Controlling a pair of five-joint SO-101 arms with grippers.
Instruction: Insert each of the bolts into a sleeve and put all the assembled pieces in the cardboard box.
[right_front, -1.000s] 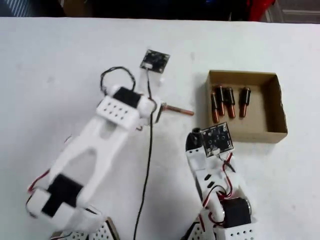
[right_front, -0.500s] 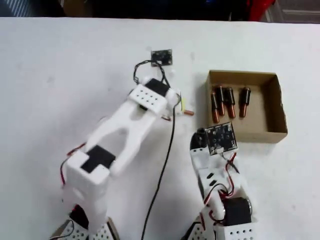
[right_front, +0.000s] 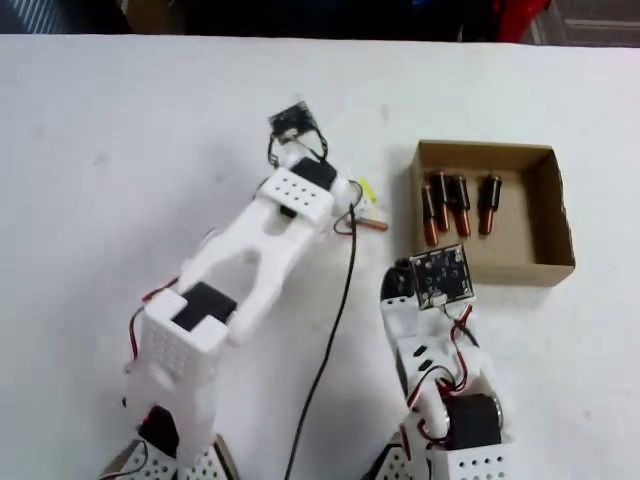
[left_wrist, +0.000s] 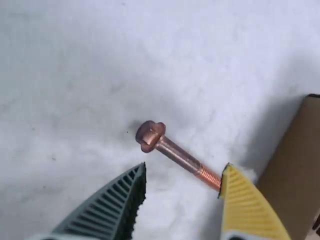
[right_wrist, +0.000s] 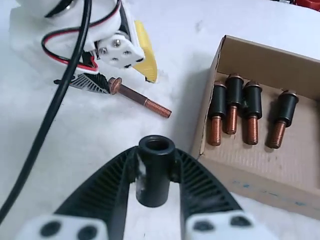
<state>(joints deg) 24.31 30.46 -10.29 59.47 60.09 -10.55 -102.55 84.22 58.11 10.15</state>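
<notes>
Lying under everything, the white table (right_front: 120, 120) is bearing the cardboard box (right_front: 525, 225), with four assembled pieces (right_wrist: 232, 110) lying side by side inside. The left gripper (left_wrist: 182, 175) is hanging, fingers apart, over a copper bolt (left_wrist: 175, 152) lying on the table beside the box. The right gripper (right_wrist: 156, 160) is clamping a black sleeve (right_wrist: 155, 170) upright nearby.

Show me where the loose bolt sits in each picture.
High view: the bolt lies on the table, sticking out from the left pincer toward the cardboard box.
Left wrist view: the bolt lies between the open pincer's tips, box wall past its threaded end.
Right wrist view: the bolt lies beyond the sleeve in the right pincer, box alongside.
Shared landmark: the cardboard box.
</notes>
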